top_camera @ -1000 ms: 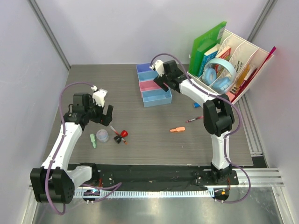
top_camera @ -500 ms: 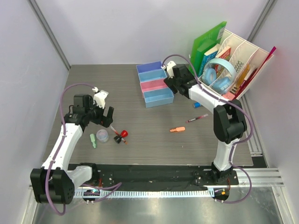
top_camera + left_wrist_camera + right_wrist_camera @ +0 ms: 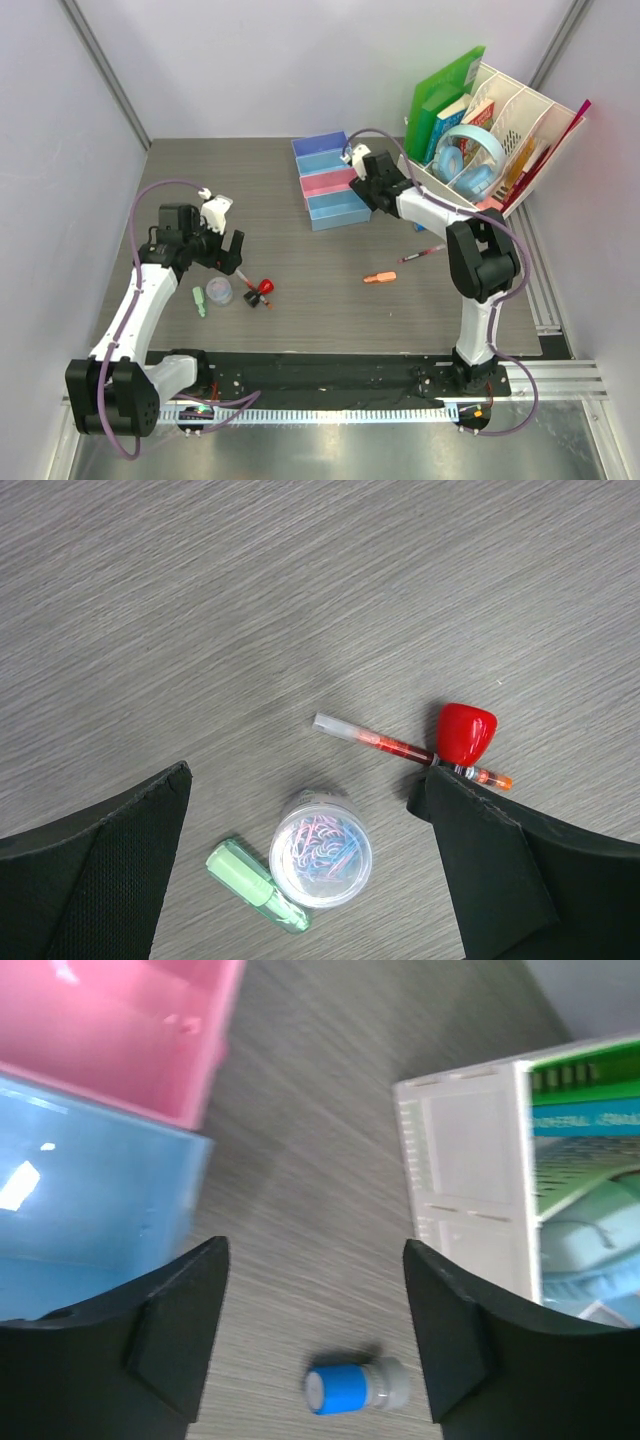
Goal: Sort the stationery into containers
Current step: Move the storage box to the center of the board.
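Loose stationery lies at the front left: a round clear box of paper clips [image 3: 320, 850] [image 3: 219, 291], a short green piece [image 3: 257, 885] touching it, a slim red pen [image 3: 390, 745] and a red-capped bit [image 3: 466, 730]. My left gripper [image 3: 300, 775] [image 3: 231, 256] hangs open above them, holding nothing. An orange piece [image 3: 379, 277] and a dark pen [image 3: 421, 254] lie mid-table. The containers [image 3: 333, 183] stand in a row at the back. My right gripper [image 3: 315, 1260] [image 3: 374, 192] is open between the pink tray [image 3: 120, 1030] and light blue tray [image 3: 90, 1190] and the organizer, with a blue-capped bit [image 3: 345, 1390] lying below its jaws.
A white perforated organizer [image 3: 500, 120] [image 3: 470, 1160] with books, green folders and blue headphones [image 3: 470, 160] stands at the back right, close to my right gripper. Grey walls enclose the table on three sides.
My right gripper has moved from over the trays to the gap beside the organizer, and its jaws have narrowed a little. My left gripper has not moved.
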You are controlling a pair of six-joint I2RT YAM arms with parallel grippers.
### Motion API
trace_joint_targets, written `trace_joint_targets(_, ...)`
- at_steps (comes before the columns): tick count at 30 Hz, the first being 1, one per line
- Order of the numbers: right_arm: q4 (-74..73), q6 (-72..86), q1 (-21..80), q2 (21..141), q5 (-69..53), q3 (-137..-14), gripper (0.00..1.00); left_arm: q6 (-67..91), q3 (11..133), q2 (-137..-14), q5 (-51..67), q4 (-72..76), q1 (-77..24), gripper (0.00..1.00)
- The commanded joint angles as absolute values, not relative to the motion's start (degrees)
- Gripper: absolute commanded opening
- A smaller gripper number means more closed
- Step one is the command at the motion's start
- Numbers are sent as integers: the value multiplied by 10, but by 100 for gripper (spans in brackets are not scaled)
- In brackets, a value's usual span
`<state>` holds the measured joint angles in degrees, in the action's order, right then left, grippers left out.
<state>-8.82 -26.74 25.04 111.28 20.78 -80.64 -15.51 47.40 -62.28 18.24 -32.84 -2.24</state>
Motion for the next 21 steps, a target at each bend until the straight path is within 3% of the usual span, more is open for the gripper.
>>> trace_joint_targets(1,-83,-259,282,1123,186,-802,71,-164,475,-625,191,-319,-20,100)
trace_joint_targets(6,-84,-260,322,1133,178,-808,60,-168,469,-624,187,-316,-21,100)
trace_joint_targets(21,-151,-271,477,1274,198,-1034,60,-178,457,-618,163,-316,-20,100)
